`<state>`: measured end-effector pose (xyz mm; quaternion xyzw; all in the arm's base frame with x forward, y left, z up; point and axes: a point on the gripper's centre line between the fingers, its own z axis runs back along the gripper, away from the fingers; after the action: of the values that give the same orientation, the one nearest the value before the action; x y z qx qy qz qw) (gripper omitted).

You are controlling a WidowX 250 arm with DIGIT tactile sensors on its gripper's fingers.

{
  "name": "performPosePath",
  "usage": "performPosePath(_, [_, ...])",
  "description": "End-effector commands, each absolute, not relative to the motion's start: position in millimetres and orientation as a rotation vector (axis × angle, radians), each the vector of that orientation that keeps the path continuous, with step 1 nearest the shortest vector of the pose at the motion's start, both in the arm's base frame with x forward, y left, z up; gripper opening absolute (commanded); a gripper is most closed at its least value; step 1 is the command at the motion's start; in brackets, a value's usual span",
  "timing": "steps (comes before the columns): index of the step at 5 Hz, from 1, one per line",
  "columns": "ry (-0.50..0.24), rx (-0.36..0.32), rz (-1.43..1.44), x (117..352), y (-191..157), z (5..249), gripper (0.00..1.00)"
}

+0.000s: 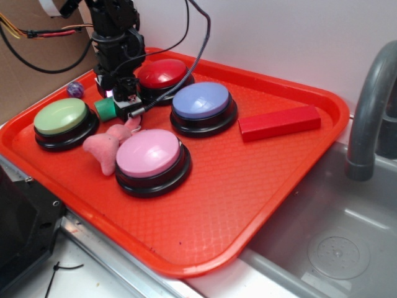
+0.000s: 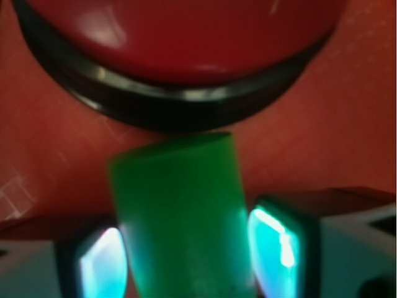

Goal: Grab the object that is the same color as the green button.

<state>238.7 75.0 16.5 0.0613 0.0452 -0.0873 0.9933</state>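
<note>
Green cylinder [image 2: 180,217] fills the wrist view, flanked by both pads [image 2: 99,264] of the end effector [image 1: 116,94].

On the orange tray [image 1: 248,186], the cylinder lies at the tray's 11 o'clock corner, between the green button [image 1: 61,117] at its 8 o'clock and the red button [image 1: 162,73] at its 2 o'clock. The pads sit tight at the block's sides, apparently grasping it, though blur hides true contact. Risks from here: the round, smooth sides could roll or squirt out of a shallow pinch; the red button's base, just beyond the block, could snag it during a lift; the pink toy [image 1: 107,148] lies close at 6 o'clock.
</note>
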Motion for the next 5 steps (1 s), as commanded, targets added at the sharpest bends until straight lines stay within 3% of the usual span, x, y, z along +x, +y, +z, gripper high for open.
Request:
performPosePath(1, [0.115, 0.17, -0.059, 240, 77, 49, 0.0])
performPosePath(4, [-0.097, -0.016, 0.038, 190, 8, 189, 0.0])
performPosePath(5, [-0.139, -0.024, 0.02, 180, -7, 206, 0.0])
